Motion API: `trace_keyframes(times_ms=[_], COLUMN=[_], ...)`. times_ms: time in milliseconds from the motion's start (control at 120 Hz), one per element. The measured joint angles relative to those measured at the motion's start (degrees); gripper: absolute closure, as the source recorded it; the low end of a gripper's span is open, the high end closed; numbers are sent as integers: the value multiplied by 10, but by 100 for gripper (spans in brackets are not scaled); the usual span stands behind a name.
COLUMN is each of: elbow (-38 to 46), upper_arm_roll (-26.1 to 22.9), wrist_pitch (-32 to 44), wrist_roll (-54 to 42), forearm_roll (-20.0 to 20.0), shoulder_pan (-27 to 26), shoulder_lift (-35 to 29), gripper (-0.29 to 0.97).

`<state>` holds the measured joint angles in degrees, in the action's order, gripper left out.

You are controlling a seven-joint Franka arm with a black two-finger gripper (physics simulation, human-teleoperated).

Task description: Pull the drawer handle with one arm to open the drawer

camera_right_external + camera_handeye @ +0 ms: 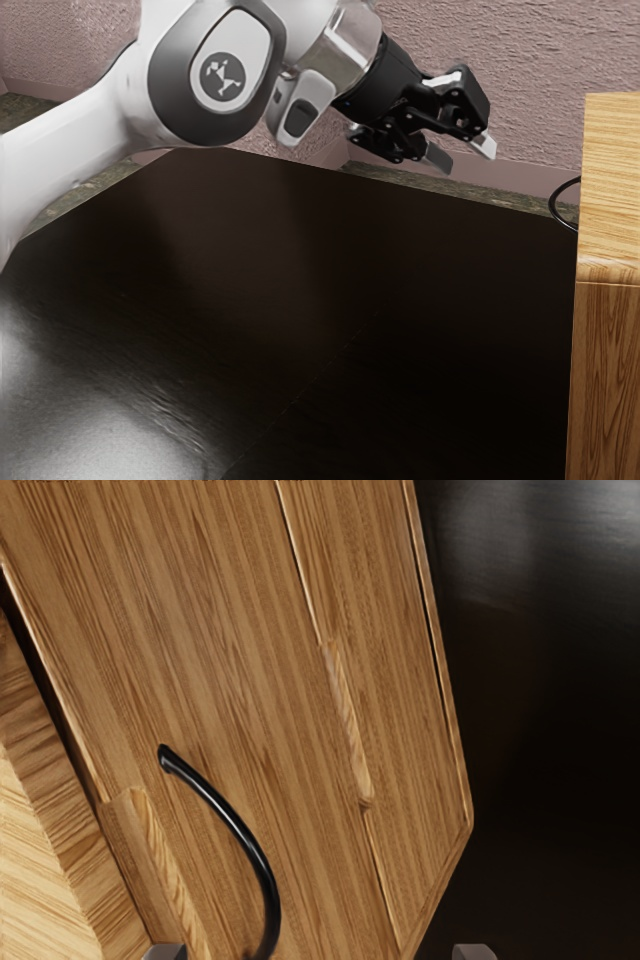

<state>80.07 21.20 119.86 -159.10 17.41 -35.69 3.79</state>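
Observation:
A light wooden cabinet point(608, 300) stands at the exterior view's right edge. A thin black curved drawer handle point(561, 203) juts from its side toward the arm. My black gripper point(463, 153) hovers above the dark table, to the left of the handle and a little higher, clearly apart from it. Its fingers are open with nothing between them. In the wrist view the wooden drawer front point(240, 650) faces the hand, and the black handle point(228, 825) arcs across it, just ahead of my grey fingertips point(472, 951).
A dark, glossy table point(300, 300) stretches under the arm as far as the cabinet. Behind it runs a rough pinkish wall point(520, 50) with a pale ledge along its foot.

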Motion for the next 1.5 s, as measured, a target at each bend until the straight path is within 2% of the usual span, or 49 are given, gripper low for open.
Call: trace_keyframes(times_ms=[508, 1008, 1300, 1500], elbow=[8, 9, 17, 26], upper_arm_roll=[-1, -2, -1, 2], wrist_pitch=[44, 92, 111, 115], wrist_roll=[-13, -27, -31, -33], forearm_roll=[-10, -10, -8, -13], shoulder_pan=[-23, -10, -6, -5], shoulder_lift=[24, 59, 67, 61], gripper=[43, 43, 16, 6])
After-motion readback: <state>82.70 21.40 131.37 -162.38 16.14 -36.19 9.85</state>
